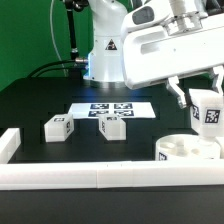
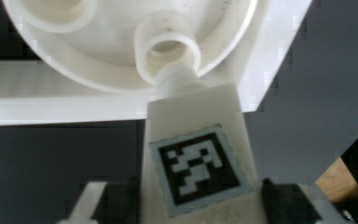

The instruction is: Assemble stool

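The round white seat (image 1: 187,151) lies flat at the front on the exterior view's right, against the border rail. My gripper (image 1: 205,104) is shut on a white tagged leg (image 1: 207,112) and holds it upright just above the seat. In the wrist view the leg (image 2: 197,150) runs from between my fingers down to a raised hole (image 2: 169,46) in the seat (image 2: 87,50); its tip sits at the hole's rim. Two more tagged legs (image 1: 57,128) (image 1: 112,126) lie loose on the black table at the exterior view's left and middle.
A long white border rail (image 1: 90,178) runs along the table's front, with a short upright end (image 1: 9,143) at the exterior view's left. The marker board (image 1: 109,109) lies flat behind the loose legs. The robot base (image 1: 105,55) stands at the back.
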`<act>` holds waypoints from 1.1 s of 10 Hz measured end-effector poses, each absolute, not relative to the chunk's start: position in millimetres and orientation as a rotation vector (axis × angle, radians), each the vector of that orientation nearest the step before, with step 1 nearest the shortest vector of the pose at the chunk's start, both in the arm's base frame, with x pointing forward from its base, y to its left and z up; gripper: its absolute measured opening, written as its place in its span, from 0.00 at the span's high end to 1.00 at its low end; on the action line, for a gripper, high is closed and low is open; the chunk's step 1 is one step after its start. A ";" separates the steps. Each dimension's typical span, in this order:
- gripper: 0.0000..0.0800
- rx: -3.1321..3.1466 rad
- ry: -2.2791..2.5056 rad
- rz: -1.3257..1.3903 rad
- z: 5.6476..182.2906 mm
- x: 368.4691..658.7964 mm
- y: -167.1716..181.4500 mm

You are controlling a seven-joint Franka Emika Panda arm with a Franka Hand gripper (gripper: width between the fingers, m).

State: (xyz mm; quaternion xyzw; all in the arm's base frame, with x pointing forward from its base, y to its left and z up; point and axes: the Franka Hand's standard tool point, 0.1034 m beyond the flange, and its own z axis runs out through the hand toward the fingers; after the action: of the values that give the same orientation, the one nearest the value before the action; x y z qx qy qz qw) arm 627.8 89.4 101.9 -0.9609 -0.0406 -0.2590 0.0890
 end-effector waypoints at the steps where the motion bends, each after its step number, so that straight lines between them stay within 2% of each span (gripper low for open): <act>1: 0.59 -2.860 -0.117 -0.769 99.0 627.1 88.4; 5: 0.59 -2.861 -0.111 -0.739 83.5 621.9 90.3; 9: 0.59 -2.857 -0.109 -0.748 81.6 623.0 91.7; 10: 0.52 -2.858 -0.109 -0.747 81.3 622.9 91.7; 11: 0.35 -2.858 -0.109 -0.747 81.3 622.9 91.7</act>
State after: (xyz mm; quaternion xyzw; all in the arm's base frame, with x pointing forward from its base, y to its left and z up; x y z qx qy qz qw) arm 622.9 91.7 81.3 -0.9626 -0.0367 -0.2517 0.0928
